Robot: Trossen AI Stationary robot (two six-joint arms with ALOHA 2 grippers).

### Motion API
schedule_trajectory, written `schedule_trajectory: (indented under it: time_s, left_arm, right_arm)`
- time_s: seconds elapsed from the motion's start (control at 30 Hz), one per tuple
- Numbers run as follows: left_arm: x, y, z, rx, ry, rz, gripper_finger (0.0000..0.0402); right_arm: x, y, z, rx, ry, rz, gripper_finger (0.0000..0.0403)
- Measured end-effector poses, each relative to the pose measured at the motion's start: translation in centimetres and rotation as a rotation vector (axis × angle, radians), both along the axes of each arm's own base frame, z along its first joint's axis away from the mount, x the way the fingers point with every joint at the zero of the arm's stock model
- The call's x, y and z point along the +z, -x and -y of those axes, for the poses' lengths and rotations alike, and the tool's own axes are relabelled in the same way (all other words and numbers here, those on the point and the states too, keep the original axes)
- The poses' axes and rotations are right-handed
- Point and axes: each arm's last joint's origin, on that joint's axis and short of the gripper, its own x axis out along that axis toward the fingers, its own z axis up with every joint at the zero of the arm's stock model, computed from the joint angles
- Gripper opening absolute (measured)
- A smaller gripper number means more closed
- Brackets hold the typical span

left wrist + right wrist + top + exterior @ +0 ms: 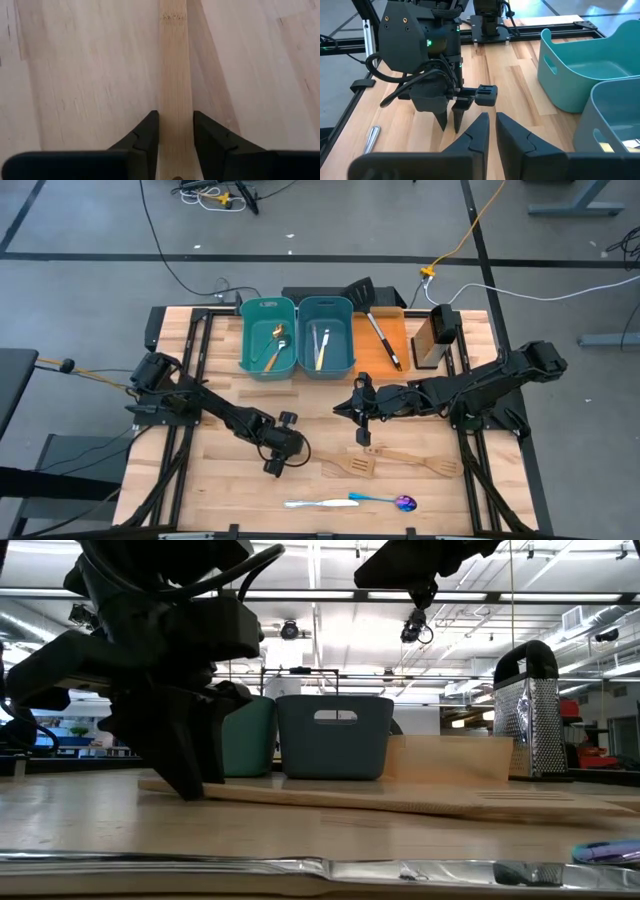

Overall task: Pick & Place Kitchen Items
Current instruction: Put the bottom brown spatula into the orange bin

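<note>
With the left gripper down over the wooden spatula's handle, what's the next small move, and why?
Probably lift: the left gripper straddles the wooden spatula handle, which lies flat on the table, fingers closed on it, so the spatula can now be raised.

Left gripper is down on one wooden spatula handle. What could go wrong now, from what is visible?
1. The left gripper straddles the wooden spatula near the very end of its handle, so the long blade end could droop or swing when lifted.
2. A second wooden spatula lies close beside that blade; a swinging lift may knock it.
3. The right gripper hangs above the spatulas, so a rising left arm may pass close to it.
</note>
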Motion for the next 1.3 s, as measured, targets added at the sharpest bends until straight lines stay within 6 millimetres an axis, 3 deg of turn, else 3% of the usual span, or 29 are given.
schedule_trajectory:
  time_s: [1.07,1.3]
  left_arm:
    - [2.0,0.4,-0.1,0.023,0.028,0.048,0.0101]
    - [2.4,0.4,-0.2,0.03,0.018,0.07,0.0101]
  right_arm:
    - [0.0,0.0,0.0,0.013,0.029,0.002,0.0045]
    - [0.1,0.0,0.5,-0.102,0.103,0.012,0.0045]
